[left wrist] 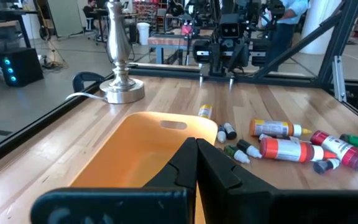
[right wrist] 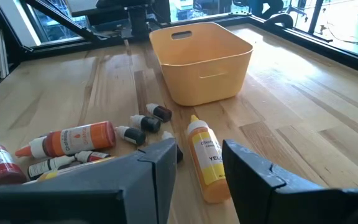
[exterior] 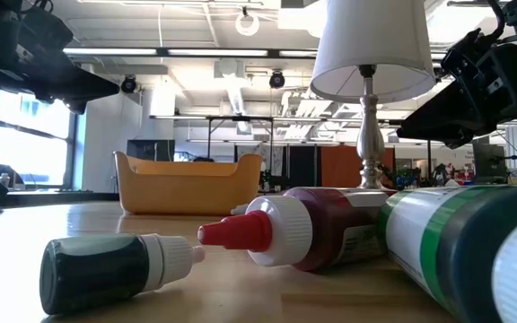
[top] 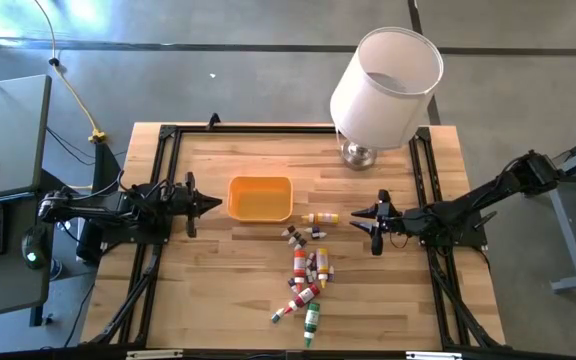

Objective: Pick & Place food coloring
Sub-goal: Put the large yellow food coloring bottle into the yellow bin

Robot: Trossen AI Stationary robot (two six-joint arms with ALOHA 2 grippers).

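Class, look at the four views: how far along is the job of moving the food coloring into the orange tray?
Nothing looks done: the orange tray looks empty. Nothing is in hand: the left hand is shut beside the tray, and the right hand is open near the yellow bottle, not touching it. All of it is left: the food coloring lies scattered on the table.

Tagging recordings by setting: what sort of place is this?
Probably a robotics lab or open workshop: a wooden table in a black frame, exposed ceiling ducts overhead, and more benches with equipment behind.
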